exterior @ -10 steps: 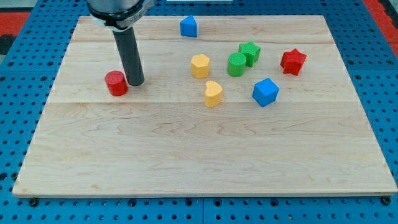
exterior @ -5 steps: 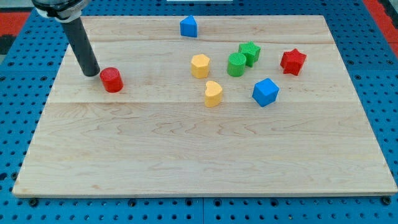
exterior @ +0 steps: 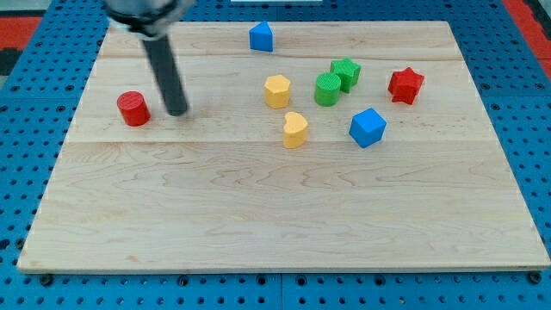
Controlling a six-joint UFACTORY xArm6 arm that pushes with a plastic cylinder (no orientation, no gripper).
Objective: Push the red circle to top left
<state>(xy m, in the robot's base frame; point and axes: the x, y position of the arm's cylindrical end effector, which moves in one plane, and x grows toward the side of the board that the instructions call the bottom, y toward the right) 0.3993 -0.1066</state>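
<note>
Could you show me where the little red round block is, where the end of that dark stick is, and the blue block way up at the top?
red circle (exterior: 133, 108): camera view, on its front side.
my tip (exterior: 176, 112): camera view, the rod's very end, just right of the red circle.
blue block (exterior: 261, 37): camera view, its front face.

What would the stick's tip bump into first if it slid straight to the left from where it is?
Most likely the red circle. My tip sits just to its right in the view, with bare board between them and no other block in that line. It may catch only the circle's near edge.
</note>
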